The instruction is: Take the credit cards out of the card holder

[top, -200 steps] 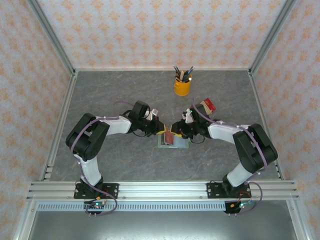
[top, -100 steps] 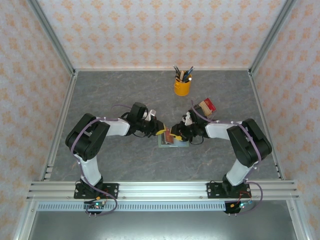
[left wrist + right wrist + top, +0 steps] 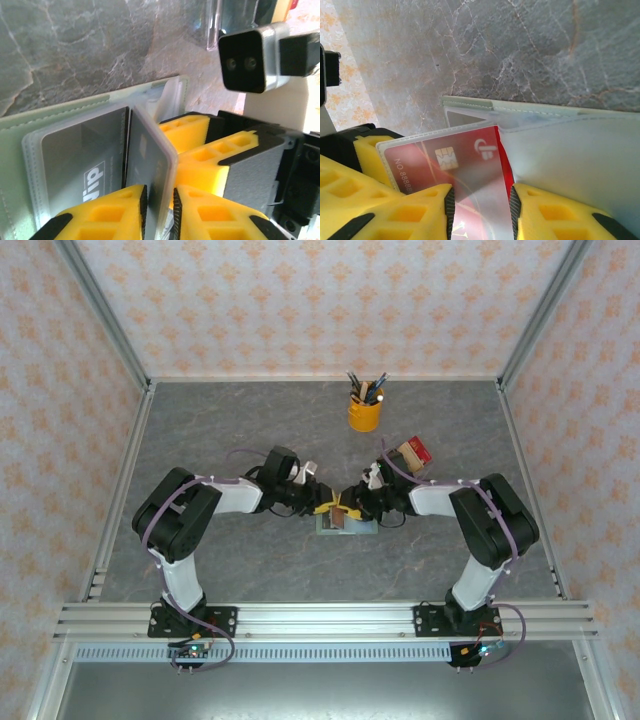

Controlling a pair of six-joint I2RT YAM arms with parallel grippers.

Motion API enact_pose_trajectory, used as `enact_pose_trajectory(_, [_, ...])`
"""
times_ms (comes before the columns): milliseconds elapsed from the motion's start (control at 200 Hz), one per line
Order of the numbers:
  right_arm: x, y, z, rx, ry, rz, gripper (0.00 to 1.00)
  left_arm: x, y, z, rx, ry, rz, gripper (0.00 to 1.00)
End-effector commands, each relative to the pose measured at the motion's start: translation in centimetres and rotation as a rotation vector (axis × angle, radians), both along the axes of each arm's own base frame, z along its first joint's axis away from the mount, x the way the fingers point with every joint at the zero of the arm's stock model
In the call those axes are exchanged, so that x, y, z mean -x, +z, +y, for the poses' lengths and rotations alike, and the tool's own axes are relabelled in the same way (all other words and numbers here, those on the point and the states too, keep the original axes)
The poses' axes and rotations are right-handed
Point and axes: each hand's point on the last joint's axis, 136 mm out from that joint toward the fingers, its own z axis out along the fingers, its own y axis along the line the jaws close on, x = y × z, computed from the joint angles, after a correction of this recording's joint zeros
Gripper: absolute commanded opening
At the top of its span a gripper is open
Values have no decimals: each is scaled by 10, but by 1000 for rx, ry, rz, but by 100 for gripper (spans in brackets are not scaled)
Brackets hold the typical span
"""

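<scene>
Found left gripper [image 3: 159,189] narrowly parted astride clear sleeve [image 3: 150,150], right gripper [image 3: 481,189] wider over red credit card [image 3: 455,155] in card holder [image 3: 560,150]; could not tell either grip.

Table [image 3: 200,430]: grey marbled top. Walls [image 3: 300,300]: pale wallpaper, orange floral print. Aluminium rails [image 3: 320,616] along near edge. Light even, diffuse.

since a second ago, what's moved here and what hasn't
Both claws barely shifted over the card holder: the left claw opened a little, the right arm's elbow drew inward, and the claws nearly meet. The left straddles a clear sleeve, the right brackets the red card; a firm hold I cannot confirm. The card holder, pen cup and red box stayed put.
</scene>
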Motion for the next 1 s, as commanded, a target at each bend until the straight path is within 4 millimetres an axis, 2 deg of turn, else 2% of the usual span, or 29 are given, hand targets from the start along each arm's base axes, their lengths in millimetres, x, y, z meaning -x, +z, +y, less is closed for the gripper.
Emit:
enact_pose_trajectory(0, [1, -18, -13, 47, -49, 34, 37, 9, -7, 1, -33, -38, 0, 22])
enact_pose_trajectory(105, [1, -16, -16, 49, -55, 30, 37, 10, -8, 3, -48, -43, 0, 19])
enact_pose_trajectory(250, [1, -14, -18, 39, -63, 24, 37, 7, -5, 3, -44, -38, -16, 8])
enact_pose_trajectory(390, [-3, -6, -25, -8, -78, 5, 36, -2, 9, 2, 30, -12, -42, 1])
enact_pose_trajectory(736, [3, 17, -9, -178, -5, 14, 29, -19, 31, 0, 166, 35, -70, 0])
enact_pose_trajectory(996, [-5, 43, -3, -296, -43, 6, 27, -27, 51, 2, 213, 69, -104, 0])
